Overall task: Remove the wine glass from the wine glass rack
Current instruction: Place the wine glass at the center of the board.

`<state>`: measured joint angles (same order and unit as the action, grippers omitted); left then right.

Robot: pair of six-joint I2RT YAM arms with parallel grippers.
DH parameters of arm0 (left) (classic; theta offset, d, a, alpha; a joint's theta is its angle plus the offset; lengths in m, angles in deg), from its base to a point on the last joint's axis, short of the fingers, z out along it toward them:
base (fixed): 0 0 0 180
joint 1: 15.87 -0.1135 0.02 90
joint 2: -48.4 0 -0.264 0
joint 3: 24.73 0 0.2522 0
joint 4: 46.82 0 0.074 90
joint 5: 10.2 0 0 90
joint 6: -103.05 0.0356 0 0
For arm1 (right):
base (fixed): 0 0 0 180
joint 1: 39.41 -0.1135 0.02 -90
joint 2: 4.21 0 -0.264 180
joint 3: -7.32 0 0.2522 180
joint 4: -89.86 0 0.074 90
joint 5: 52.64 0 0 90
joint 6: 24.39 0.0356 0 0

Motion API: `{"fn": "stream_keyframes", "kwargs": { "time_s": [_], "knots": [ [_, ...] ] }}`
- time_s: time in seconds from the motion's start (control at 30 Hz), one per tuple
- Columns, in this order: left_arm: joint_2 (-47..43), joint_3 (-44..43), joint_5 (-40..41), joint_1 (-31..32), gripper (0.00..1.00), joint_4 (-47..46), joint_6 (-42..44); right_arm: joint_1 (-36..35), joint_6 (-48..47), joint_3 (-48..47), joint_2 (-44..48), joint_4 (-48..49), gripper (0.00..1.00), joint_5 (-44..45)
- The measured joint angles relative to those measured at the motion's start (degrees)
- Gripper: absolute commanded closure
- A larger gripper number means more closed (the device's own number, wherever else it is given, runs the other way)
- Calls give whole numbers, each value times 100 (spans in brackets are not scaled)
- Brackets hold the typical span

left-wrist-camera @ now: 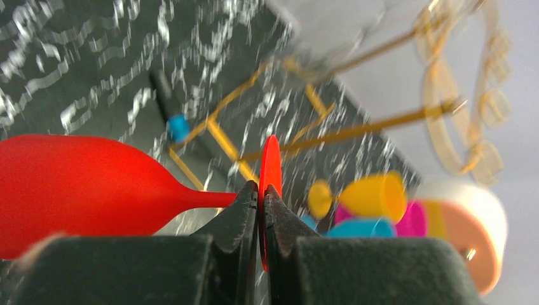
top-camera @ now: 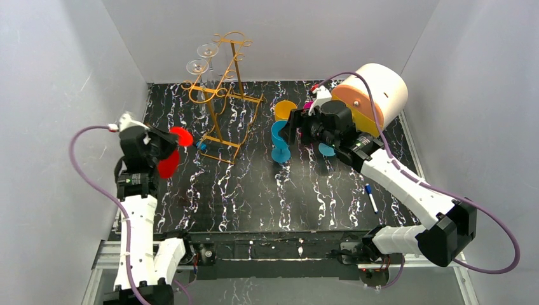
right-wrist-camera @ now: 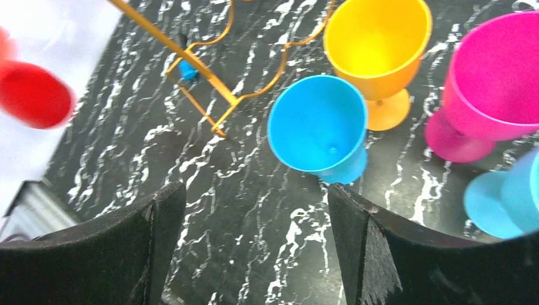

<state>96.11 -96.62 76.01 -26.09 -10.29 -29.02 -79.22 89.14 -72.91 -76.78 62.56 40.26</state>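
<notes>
The golden wire wine glass rack [top-camera: 222,95] stands at the back left of the black marbled table. Two clear glasses [top-camera: 202,58] hang upside down from its top. It also shows in the left wrist view [left-wrist-camera: 381,127] and the right wrist view [right-wrist-camera: 203,70]. My left gripper [top-camera: 162,147] is left of the rack, clear of it, and shut on the thin foot [left-wrist-camera: 270,165] of a red wine glass [left-wrist-camera: 76,184], held in the air lying sideways. That glass also shows in the top view [top-camera: 168,162]. My right gripper [right-wrist-camera: 254,210] is open and empty just right of an upright blue glass [right-wrist-camera: 318,124].
Yellow [right-wrist-camera: 375,44], magenta [right-wrist-camera: 496,76] and a second blue glass [right-wrist-camera: 508,197] stand near the right gripper. A large peach-and-white roll [top-camera: 375,92] sits at the back right. A pen [top-camera: 370,198] lies at the right. A blue-capped marker [top-camera: 202,145] lies by the rack's base.
</notes>
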Motion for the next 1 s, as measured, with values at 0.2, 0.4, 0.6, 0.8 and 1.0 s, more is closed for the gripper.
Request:
{"fn": "stream_keyframes", "kwargs": {
  "time_s": [0.2,0.4,0.6,0.8,1.0],
  "knots": [
    [-168,1032,-933,470,100,13,232,11,424,-50,9,197,9,-820],
    [-409,1408,-1906,909,100,-669,127,59,667,-48,9,490,6,-1617],
    [-282,1460,-2590,1606,100,-1279,17,168,938,-48,-184,909,14,-2704],
    [-219,1576,-2964,2330,100,-2046,-205,195,1292,-20,-597,1469,34,-3716],
    [-225,2002,-3213,2649,100,-3154,-680,192,1757,63,-953,2116,53,-4778]
  ]
}}
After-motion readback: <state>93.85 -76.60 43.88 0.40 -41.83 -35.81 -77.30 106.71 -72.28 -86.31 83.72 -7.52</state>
